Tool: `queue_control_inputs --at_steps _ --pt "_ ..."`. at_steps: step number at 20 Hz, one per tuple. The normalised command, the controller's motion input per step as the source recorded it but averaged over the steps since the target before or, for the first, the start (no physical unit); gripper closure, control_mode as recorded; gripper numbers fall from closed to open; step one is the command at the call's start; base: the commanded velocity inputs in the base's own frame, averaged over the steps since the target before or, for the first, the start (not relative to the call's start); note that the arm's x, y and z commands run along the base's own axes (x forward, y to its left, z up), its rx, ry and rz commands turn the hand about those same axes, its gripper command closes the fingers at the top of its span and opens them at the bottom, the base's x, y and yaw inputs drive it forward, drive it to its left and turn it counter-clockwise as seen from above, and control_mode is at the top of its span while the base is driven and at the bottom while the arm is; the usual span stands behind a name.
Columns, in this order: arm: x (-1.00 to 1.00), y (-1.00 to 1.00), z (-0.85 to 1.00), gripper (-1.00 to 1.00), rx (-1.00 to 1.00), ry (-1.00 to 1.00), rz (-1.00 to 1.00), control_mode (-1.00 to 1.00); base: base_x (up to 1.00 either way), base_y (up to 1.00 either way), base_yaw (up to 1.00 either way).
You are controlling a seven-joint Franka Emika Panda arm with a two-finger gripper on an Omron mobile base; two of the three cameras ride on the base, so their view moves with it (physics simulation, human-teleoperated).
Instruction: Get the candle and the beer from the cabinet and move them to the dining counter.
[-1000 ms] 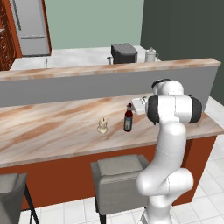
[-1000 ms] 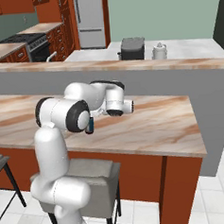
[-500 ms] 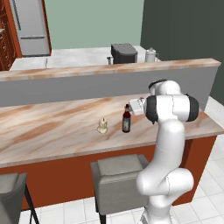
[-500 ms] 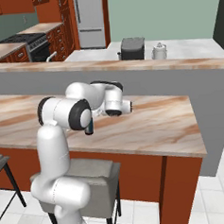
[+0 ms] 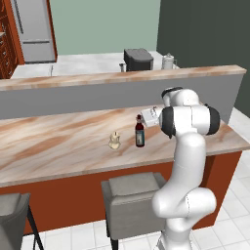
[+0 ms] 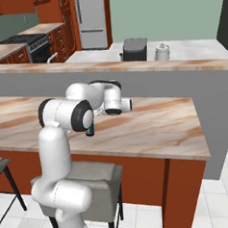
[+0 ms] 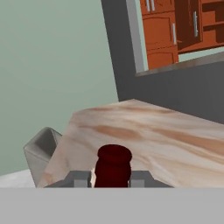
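1. On the dining counter we find the beer standing upright, with the candle just beside it, apart from the bottle.
2. We note the gripper at the bottle's neck; in the hand view the dark red cap sits between the fingertips, which are clamped on the beer.
3. From the right base view, we see the bottle's base resting on the slab, below the arm's elbow.
4. Below the counter's edge stands a grey stool.
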Motion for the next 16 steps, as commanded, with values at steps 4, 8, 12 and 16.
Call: queue_control_inputs --at_steps 4,8,12,16 --pt "0.01 0.0 -0.02 1.0 0.0 0.0 0.0 -1.0 0.0 0.0 0.0" --pt "0.0 0.0 0.0 1.0 0.0 0.0 0.0 -1.0 0.0 0.0 0.0" --pt "0.0 0.0 0.0 -1.0 0.0 0.0 0.0 -1.0 0.0 0.0 0.0" --pt "0.0 0.0 0.0 -1.0 0.0 0.0 0.0 -1.0 0.0 0.0 0.0"
